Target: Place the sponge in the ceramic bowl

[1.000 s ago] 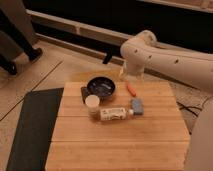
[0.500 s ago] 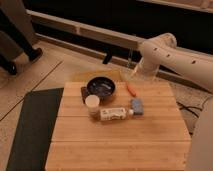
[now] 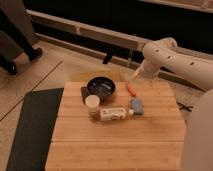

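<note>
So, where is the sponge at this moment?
In the camera view the sponge lies on the table, right of centre, beside the white bottle and in front of the orange stick. The gripper hangs above the far table edge.

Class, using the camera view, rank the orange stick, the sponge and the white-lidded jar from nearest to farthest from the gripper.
The gripper hangs at the table far edge.
1. orange stick: just before it.
2. sponge: mid-right.
3. jar: left of centre.

Blue sponge (image 3: 136, 105) lies, seemingly flat, near dark bowl (image 3: 101, 88).
</note>
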`<state>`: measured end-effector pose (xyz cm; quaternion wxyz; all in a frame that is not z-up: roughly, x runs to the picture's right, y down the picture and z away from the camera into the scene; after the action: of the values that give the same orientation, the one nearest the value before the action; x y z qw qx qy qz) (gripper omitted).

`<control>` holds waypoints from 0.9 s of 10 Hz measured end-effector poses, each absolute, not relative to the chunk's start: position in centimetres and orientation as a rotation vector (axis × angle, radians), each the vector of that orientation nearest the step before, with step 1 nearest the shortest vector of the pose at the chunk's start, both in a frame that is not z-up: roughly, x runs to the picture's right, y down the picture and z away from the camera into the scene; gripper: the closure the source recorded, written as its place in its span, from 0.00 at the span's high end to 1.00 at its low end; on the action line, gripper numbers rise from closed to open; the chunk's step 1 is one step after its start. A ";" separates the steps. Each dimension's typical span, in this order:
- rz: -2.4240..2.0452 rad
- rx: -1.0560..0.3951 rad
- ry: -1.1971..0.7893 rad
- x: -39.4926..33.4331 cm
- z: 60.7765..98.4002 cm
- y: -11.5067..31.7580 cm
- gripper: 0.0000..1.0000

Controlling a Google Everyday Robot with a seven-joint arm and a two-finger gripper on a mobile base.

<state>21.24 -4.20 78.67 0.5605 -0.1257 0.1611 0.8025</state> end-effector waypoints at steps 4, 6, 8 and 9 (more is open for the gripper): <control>1.697 -0.176 0.275 21.3 78.4 -5.5 0.65; 1.639 -0.208 0.297 21.2 80.3 -2.4 0.65; 1.628 -0.268 0.361 21.4 82.8 1.0 0.65; 1.615 -0.303 0.394 21.1 84.2 2.4 0.65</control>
<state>21.07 2.43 84.22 0.6638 -0.1341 0.1744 0.7148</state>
